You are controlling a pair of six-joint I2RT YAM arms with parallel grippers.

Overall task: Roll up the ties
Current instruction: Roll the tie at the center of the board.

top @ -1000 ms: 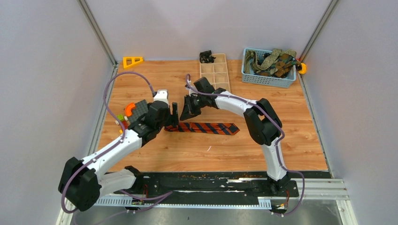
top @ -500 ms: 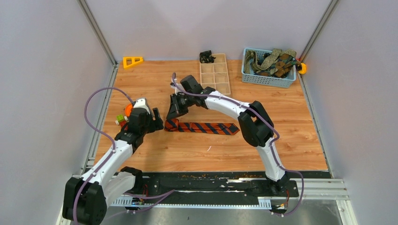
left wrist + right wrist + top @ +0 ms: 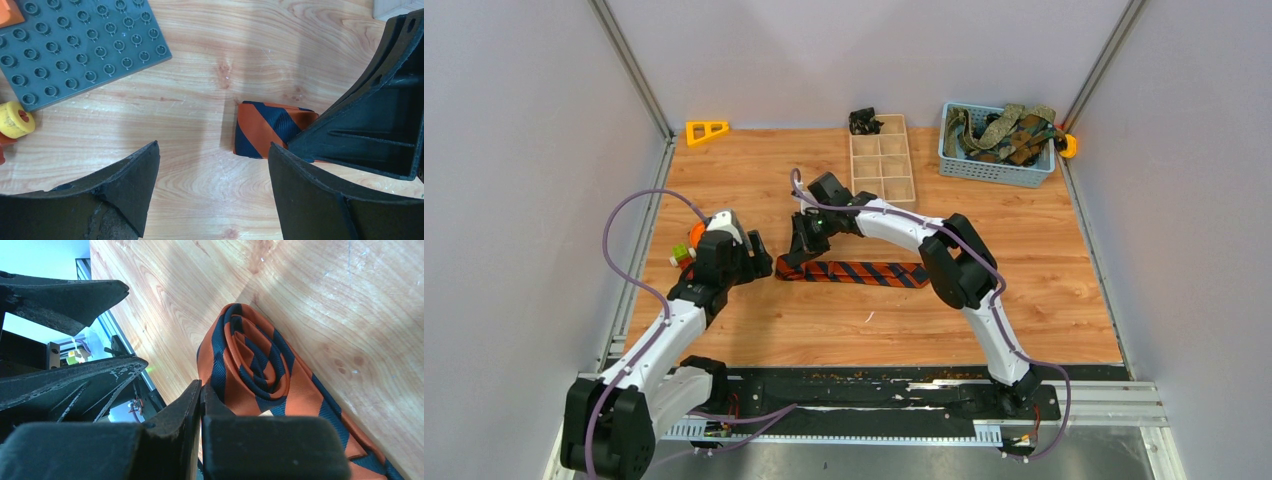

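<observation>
Beside closed right claw (image 3: 200,390), striped tie (image 3: 260,365), end rolled, seemingly touching

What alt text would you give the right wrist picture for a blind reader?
An orange-and-navy striped tie lies on a wooden table, one end rolled into a coil. The right gripper, shut, sits against the coil; the left gripper is open at left.

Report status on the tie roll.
Left pincer open, beside the tie. Right pincer shut, tips at its rolled end. Tie partly rolled, tail flat. Grey brick plate nearby, clear of it.
</observation>
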